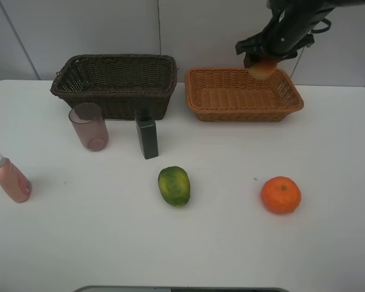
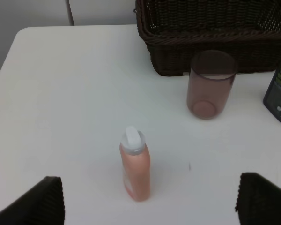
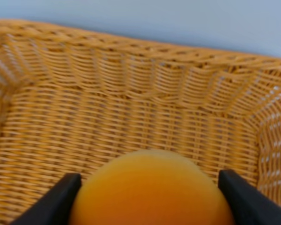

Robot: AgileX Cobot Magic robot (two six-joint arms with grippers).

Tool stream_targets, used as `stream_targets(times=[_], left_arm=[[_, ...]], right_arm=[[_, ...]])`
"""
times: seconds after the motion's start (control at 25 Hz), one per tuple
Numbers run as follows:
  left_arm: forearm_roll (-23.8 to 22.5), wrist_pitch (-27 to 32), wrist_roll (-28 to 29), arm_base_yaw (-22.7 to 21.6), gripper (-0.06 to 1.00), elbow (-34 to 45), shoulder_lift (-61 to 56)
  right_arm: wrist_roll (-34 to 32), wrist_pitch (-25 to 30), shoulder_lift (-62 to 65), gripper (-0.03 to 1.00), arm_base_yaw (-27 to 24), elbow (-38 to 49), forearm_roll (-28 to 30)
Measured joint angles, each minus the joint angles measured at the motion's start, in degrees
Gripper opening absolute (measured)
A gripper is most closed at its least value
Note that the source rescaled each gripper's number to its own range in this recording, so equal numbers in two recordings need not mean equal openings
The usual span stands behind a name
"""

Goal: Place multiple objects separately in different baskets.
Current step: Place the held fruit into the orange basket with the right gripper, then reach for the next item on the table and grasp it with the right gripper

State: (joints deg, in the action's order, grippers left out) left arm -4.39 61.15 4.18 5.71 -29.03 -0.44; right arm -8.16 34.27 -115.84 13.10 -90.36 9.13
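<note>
My right arm (image 1: 295,24), above the orange-tan basket (image 1: 243,114), is black and blocky, with a thin dark cable (image 1: 300,59) hanging beside it. My right fingers (image 3: 51,204) are matte black wedges. My left fingers (image 2: 35,206) are black too, with finely ribbed edges.

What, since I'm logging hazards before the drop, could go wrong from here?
The right gripper holds the peach near the tan wicker basket's far rim; released there, it might bounce out. The narrow pink bottle ahead of the open left gripper could tip if nudged.
</note>
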Motion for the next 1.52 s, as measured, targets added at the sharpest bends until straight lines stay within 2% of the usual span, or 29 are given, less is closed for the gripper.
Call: stream_targets(times=[0.32, 0.56, 0.6, 0.64, 0.72, 0.76, 0.8, 0.88, 1.0, 1.2, 1.52], left_arm=[[0.0, 0.0, 0.0, 0.0, 0.94, 0.0, 0.0], [0.0, 0.0, 0.0, 0.0, 0.94, 0.0, 0.0], [0.0, 0.0, 0.0, 0.0, 0.94, 0.0, 0.0], [0.0, 0.0, 0.0, 0.0, 0.94, 0.0, 0.0], [0.0, 0.0, 0.0, 0.0, 0.94, 0.0, 0.0], [0.0, 0.0, 0.0, 0.0, 0.94, 0.0, 0.0], [0.0, 0.0, 0.0, 0.0, 0.94, 0.0, 0.0], [0.0, 0.0, 0.0, 0.0, 0.94, 0.0, 0.0], [0.0, 0.0, 0.0, 0.0, 0.94, 0.0, 0.0], [0.0, 0.0, 0.0, 0.0, 0.94, 0.0, 0.0], [0.0, 0.0, 0.0, 0.0, 0.94, 0.0, 0.0]], right_arm=[[0.0, -4.21, -8.38, 0.0, -0.89, 0.0, 0.0], [-0.07, -4.99, -9.75, 0.0, -0.89, 0.0, -0.05], [-0.12, -5.05, -9.69, 0.05, -0.89, 0.0, -0.05], [-0.12, -5.05, -9.69, 0.17, -0.89, 0.0, -0.05], [-0.12, -5.05, -9.59, 0.62, -0.89, 0.0, 0.01], [-0.12, -5.0, -9.33, 0.78, -0.89, 0.0, 0.13], [-0.12, -5.0, -9.02, 0.86, -0.89, 0.0, 0.33], [-0.12, -5.0, -7.88, 0.96, -0.89, 0.0, 1.1], [-0.12, -4.01, -5.01, 1.0, -0.89, 0.0, 1.29], [-0.12, 2.44, 2.26, 1.0, -0.53, 2.14, 1.17], [-4.09, 5.53, 20.35, 1.0, 0.94, 24.42, -0.11]])
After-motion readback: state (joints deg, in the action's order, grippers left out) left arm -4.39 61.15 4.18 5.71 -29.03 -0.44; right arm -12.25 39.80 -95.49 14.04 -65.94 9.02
